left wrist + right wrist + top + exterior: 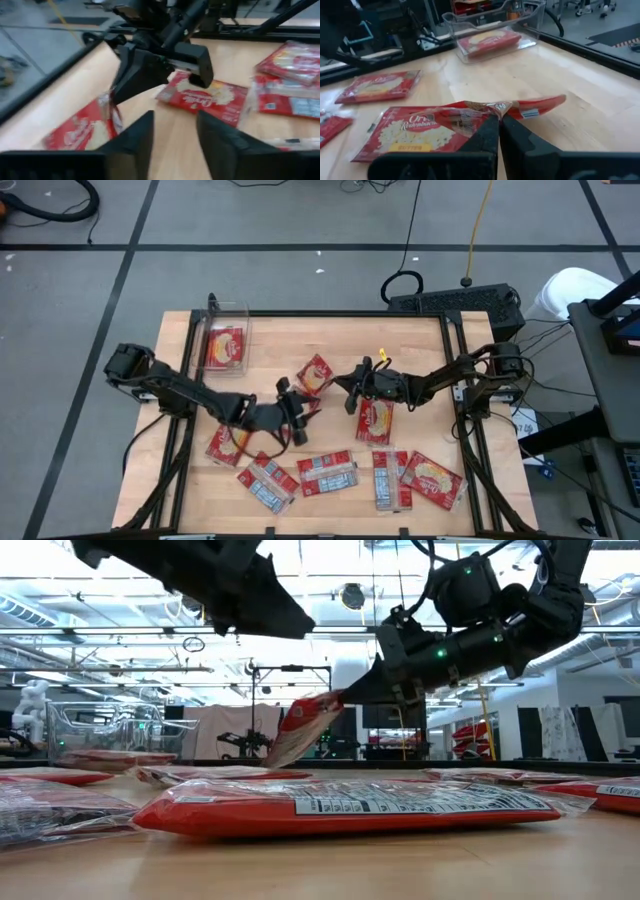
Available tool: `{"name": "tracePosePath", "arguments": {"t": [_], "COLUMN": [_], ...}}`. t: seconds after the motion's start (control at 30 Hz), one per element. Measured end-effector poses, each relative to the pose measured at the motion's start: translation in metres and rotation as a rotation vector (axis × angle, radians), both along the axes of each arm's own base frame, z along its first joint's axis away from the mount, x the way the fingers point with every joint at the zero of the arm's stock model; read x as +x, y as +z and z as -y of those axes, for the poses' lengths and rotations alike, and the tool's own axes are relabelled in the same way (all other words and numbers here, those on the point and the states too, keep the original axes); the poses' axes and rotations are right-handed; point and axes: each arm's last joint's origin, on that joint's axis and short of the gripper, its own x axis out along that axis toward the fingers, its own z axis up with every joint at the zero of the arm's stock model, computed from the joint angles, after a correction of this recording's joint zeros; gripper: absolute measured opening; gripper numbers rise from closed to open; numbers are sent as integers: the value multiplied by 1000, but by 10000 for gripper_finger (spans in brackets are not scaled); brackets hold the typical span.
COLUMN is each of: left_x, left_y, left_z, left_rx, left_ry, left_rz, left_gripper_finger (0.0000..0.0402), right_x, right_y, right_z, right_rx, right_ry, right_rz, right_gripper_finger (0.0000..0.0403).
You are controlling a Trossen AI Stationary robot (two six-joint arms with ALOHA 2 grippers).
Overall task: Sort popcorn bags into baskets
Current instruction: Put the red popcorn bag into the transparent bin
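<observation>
The wooden table [420,340] carries scattered popcorn bags [325,473] and a clear basket [224,345].

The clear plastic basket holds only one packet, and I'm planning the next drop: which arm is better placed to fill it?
Left, probably. The right claw is shut on a flat red popcorn packet, lifted off the table. The left claw is open and empty, though nearer the clear plastic basket.

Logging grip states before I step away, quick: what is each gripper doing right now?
Left gripper: open, holding nothing, over the table.
Right gripper: shut on a popcorn bag, pinching its edge, lifted off the table.
</observation>
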Motion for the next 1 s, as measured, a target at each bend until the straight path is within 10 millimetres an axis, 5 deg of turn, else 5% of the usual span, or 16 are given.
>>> {"name": "tracePosePath", "arguments": {"t": [0.27,0.47,0.8,1.0], "left_x": [4,17,32,33], "left_y": [-19,-56,-92,-92], "left_z": [7,2,-18,-22], "left_rx": [93,225,349,382], "left_ry": [79,126,247,254], "left_rz": [-44,-144,-185,-195], "left_gripper_finger": [284,305,235,124], "right_x": [0,1,1,2], "right_y": [1,3,4,4], "right_z": [0,-1,-2,-2], "right_rx": [6,29,54,65], "right_ry": [2,15,52,70], "right_rz": [15,37,60,63], "right_gripper_finger": [0,0,0,0]}}
